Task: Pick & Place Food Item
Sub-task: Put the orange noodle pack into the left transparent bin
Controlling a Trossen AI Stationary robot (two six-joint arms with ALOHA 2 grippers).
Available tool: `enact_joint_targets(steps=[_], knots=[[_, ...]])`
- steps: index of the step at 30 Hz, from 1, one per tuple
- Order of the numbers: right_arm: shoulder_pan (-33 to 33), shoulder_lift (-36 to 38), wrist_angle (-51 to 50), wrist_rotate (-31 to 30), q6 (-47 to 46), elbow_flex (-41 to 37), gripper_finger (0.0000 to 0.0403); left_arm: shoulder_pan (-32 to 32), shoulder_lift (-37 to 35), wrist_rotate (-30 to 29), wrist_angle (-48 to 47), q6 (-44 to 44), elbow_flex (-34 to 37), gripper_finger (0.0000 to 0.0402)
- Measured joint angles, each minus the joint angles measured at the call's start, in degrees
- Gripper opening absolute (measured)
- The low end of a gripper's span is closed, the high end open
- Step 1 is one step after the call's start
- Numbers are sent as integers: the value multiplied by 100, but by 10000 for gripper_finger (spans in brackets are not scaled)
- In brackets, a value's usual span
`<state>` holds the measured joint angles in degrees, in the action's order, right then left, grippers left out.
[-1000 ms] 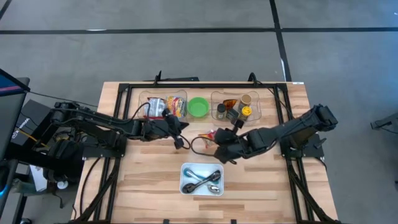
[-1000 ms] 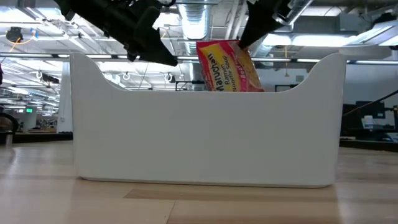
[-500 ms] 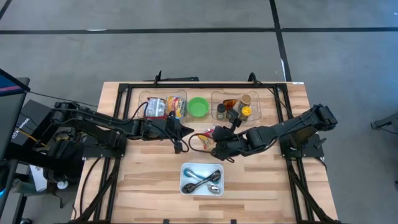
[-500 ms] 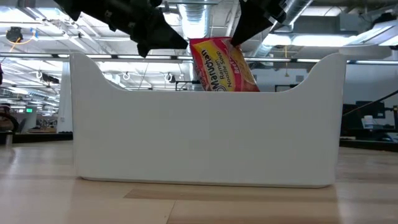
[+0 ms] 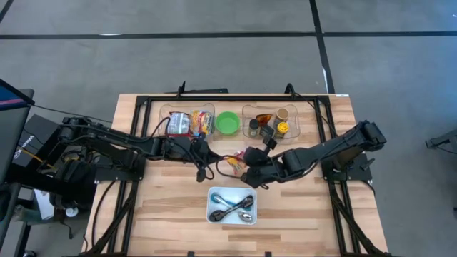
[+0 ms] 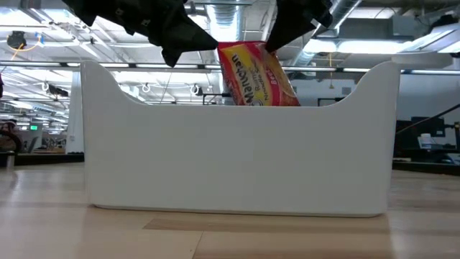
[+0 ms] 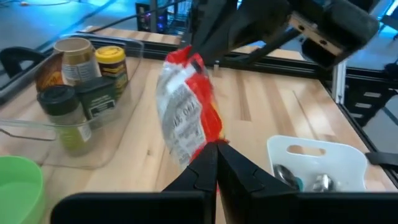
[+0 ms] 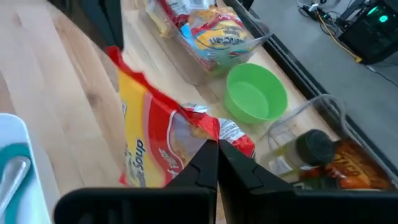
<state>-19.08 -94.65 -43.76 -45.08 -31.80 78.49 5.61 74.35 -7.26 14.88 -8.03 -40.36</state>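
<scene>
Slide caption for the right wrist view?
Right tool pinches red-and-yellow ramen packet above wooden table.

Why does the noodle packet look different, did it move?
Yes. The noodle packet slid left toward the left gripper, away from the spice jars.

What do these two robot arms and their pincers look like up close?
Both are dark, nearly black jointed arms built of chunky links. The left gripper and right gripper each end in two flat, tapering black fingers. A thin black cable loops beside them.
</scene>
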Motion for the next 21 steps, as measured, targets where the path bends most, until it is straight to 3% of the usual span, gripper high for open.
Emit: enact_joint_targets(steps=[10,21], knots=[[-61,-426,101,3,80,2,0,2,0,17,-101,0,0,3],[23,-402,268,-13,229,-3,0,2,0,17,-293,2,0,19]])
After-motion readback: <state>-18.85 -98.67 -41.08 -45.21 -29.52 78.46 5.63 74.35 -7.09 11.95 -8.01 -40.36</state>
